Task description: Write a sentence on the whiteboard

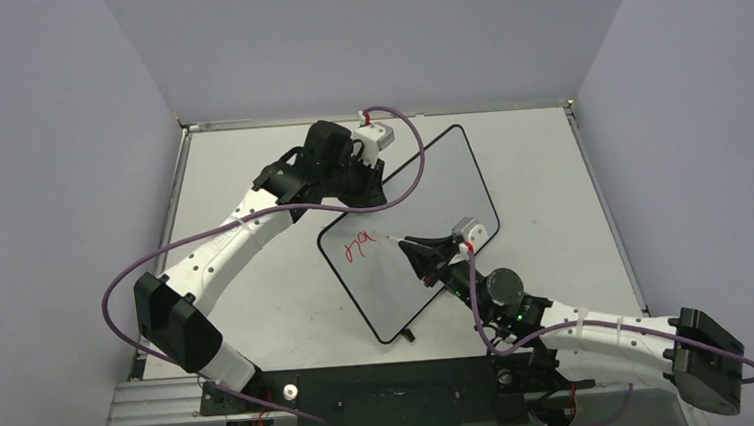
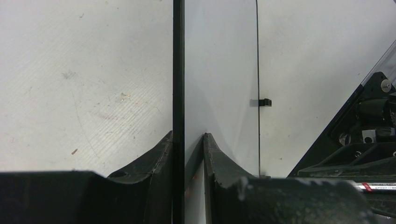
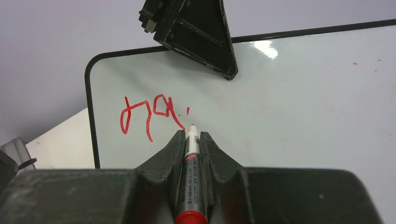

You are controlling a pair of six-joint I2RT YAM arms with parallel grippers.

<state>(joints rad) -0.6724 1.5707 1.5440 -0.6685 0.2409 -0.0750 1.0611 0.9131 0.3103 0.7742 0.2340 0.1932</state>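
Observation:
The whiteboard (image 1: 432,194) lies slantwise on the table with its far-left edge lifted. My left gripper (image 1: 369,189) is shut on that edge. In the left wrist view the fingers (image 2: 189,137) clamp the black rim (image 2: 178,70). My right gripper (image 1: 413,247) is shut on a red-capped marker (image 3: 191,161). The marker's tip (image 3: 192,126) hovers just off the whiteboard (image 3: 289,102), just right of the red lettering. The sentence (image 3: 149,114) stands as a few red strokes near the board's near-left corner, and it also shows in the top view (image 1: 360,246). The left gripper (image 3: 196,32) shows above it.
A small black clip (image 1: 409,337) sits on the board's near edge and shows in the left wrist view (image 2: 265,102). The matte white table (image 1: 259,301) is walled on three sides. Purple cables (image 1: 409,151) loop over both arms. The right arm (image 2: 369,135) shows on the near side of the board.

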